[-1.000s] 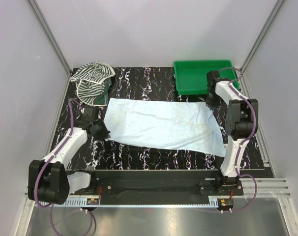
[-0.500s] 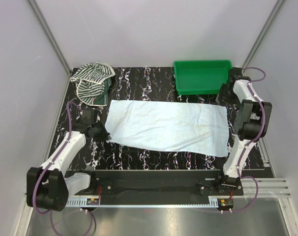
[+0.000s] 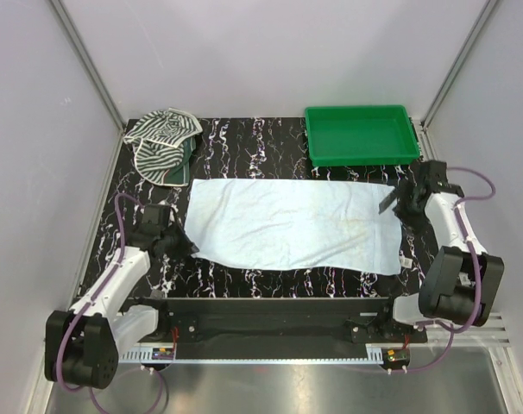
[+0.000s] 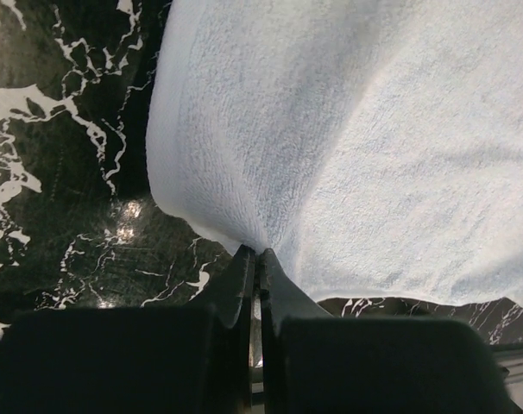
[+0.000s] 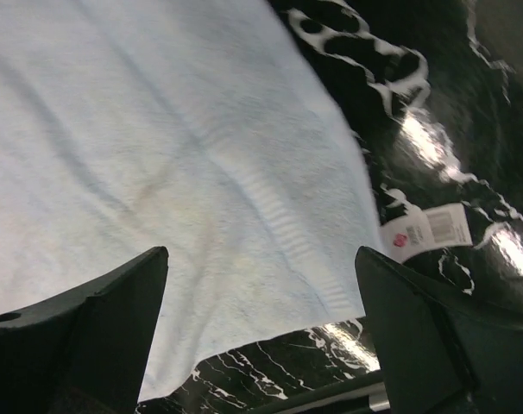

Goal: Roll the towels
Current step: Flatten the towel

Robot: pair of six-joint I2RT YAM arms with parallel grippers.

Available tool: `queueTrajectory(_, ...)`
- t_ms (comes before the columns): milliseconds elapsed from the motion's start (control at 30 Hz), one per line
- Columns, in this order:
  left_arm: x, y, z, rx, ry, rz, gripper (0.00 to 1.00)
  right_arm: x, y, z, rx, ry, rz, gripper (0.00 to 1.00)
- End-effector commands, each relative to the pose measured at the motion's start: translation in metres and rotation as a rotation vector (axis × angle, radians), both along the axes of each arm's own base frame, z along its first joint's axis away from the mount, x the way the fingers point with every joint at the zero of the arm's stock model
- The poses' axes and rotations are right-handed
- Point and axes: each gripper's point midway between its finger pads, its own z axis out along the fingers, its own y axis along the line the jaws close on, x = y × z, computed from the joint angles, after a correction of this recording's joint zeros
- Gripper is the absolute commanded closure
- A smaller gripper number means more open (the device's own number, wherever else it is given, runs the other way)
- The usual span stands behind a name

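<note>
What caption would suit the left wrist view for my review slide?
Left pincer shut on the pale blue towel at its gathered edge, above the black marbled table.

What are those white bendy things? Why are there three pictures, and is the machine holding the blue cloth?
Those are two white robot arms, bolted to the near edge of a black table with white marble veins. Each arm ends in a gripper, which is like a hand with two fingers.

One picture comes from a camera high above, looking down on both arms. The other two come from small cameras on the wrists, so each shows its own fingers up close.

A pale blue cloth towel lies spread flat on the table. A crumpled green-and-white striped towel sits in the far left corner, and a green plastic tray in the far right.

The left gripper is shut, pinching one corner of the blue towel. The right gripper is wide open over the other end, holding nothing. Neither towel is rolled yet.
</note>
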Motion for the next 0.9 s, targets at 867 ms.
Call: queueTrajectory(867, 0.040, -0.030, 0.025, -0.148, -0.086, -0.168, 1.00, -0.085, -0.016, -0.077, 0.214, 0.171, -0.422, 0.37)
